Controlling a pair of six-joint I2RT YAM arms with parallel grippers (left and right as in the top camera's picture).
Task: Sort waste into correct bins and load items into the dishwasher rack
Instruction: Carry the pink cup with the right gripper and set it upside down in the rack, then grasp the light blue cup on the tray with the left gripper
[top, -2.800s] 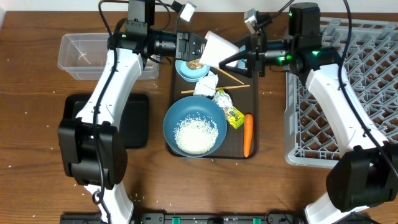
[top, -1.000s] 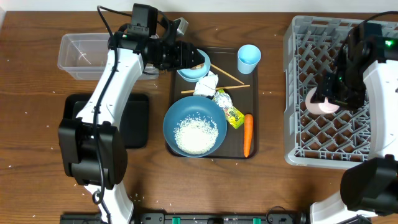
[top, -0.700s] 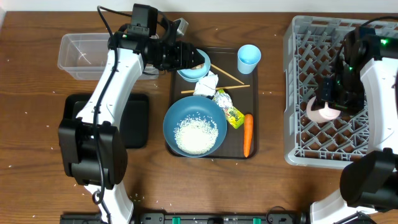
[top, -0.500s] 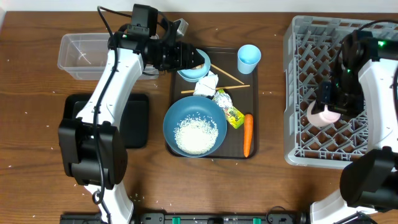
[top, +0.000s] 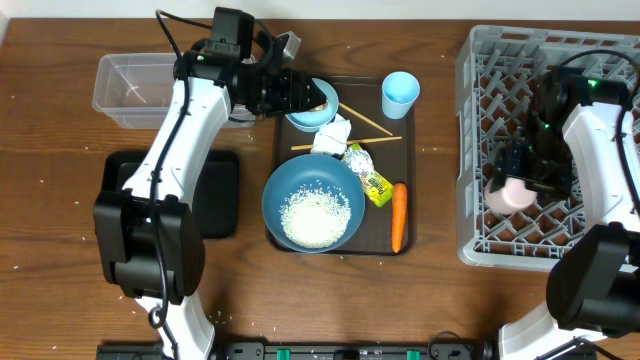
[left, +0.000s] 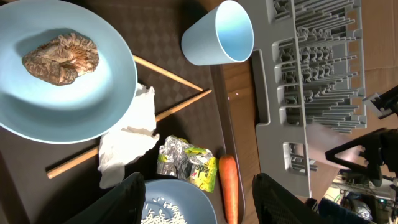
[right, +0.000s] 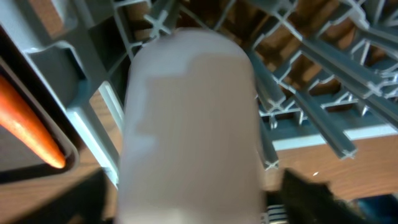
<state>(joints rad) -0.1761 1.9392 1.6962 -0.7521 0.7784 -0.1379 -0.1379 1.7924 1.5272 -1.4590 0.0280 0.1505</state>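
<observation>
- Overhead: my right tool (top: 518, 178) is clamped on the pinkish-white cup (top: 503, 194), low over the left side of the grey dishwasher rack (top: 478, 247).
- Right wrist: that cup fills the view, with rack lattice behind it.
- My left tool (top: 318, 95) hangs over the small light blue bowl (left: 62, 99), fingers (left: 121, 199) spread wide and gripping nothing.
- The brown food lump (left: 61, 57) lies in that bowl.
- On the brown serving tray (top: 408, 150): light blue cup (left: 221, 34), crossed chopsticks (left: 168, 73), crumpled tissue (left: 130, 140), yellow-green wrapper (left: 186, 163), carrot (left: 228, 186).
- The wrapper's print is too small for me to read.
- White rice (top: 318, 217) sits in the large blue bowl (top: 278, 190).
- The clear tub (top: 125, 85) and black tray (top: 225, 200) sit on the desk (top: 50, 200), left of the serving tray.
</observation>
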